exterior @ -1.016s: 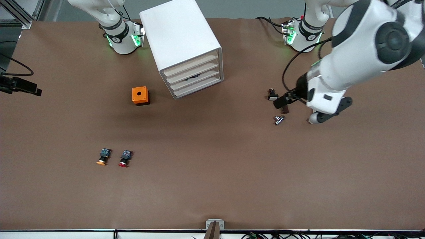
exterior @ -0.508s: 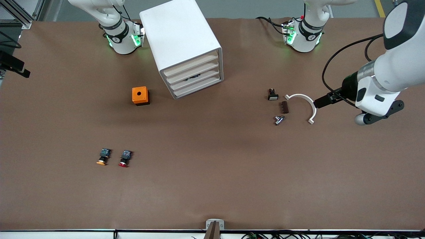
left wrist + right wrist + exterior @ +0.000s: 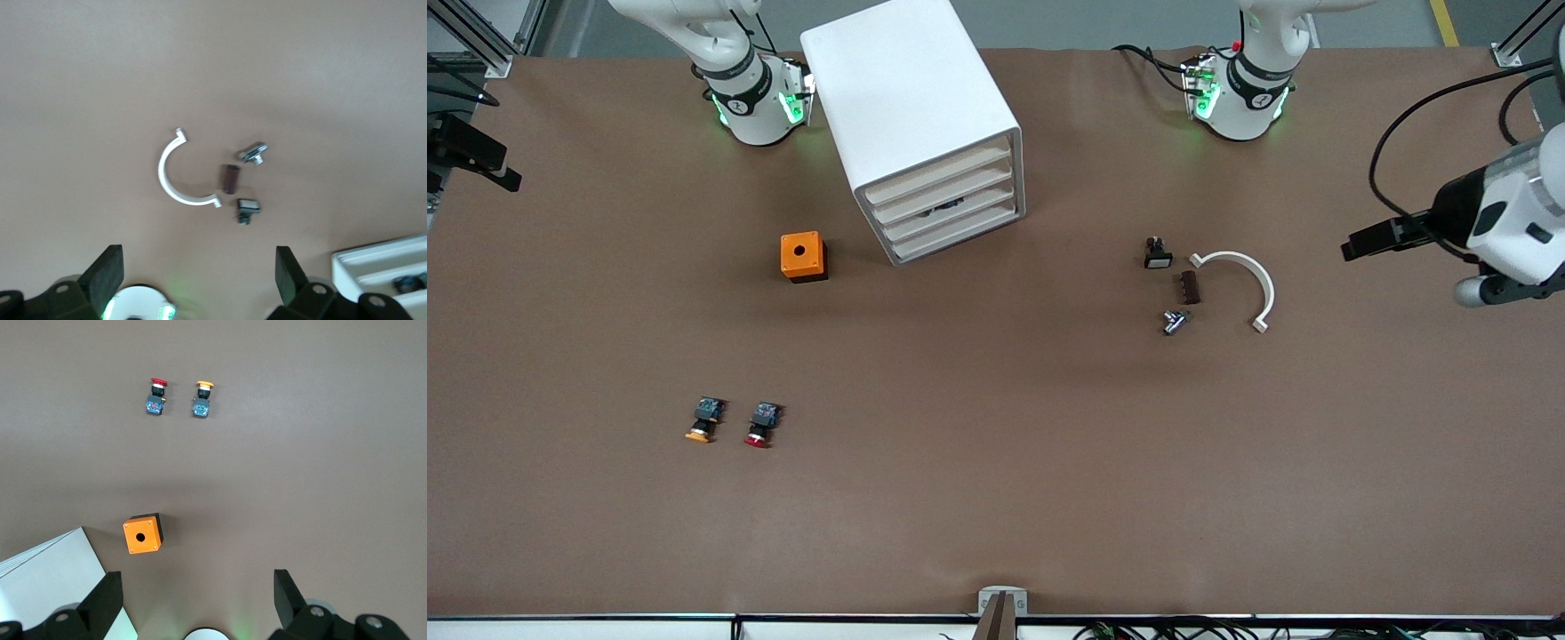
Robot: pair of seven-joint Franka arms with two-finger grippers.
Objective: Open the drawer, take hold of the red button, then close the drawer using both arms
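Observation:
The white cabinet stands between the arms' bases, and its four drawers all sit pushed in. The red-capped button lies on the brown table near the front camera, beside an orange-capped button; the right wrist view shows the red button too. My left gripper hangs open and empty, high over the left arm's end of the table. In its wrist view, the left gripper frames a white half-ring and small parts. My right gripper is open and empty, high over the right arm's end of the table, right gripper far from the button.
An orange box with a hole sits beside the cabinet toward the right arm's end. A white half-ring, a brown block, a small black switch and a metal piece lie toward the left arm's end.
The left arm has swung away from over the small parts toward its end of the table, uncovering the white half-ring. The right gripper has drifted along the table's edge. Both stayed open.

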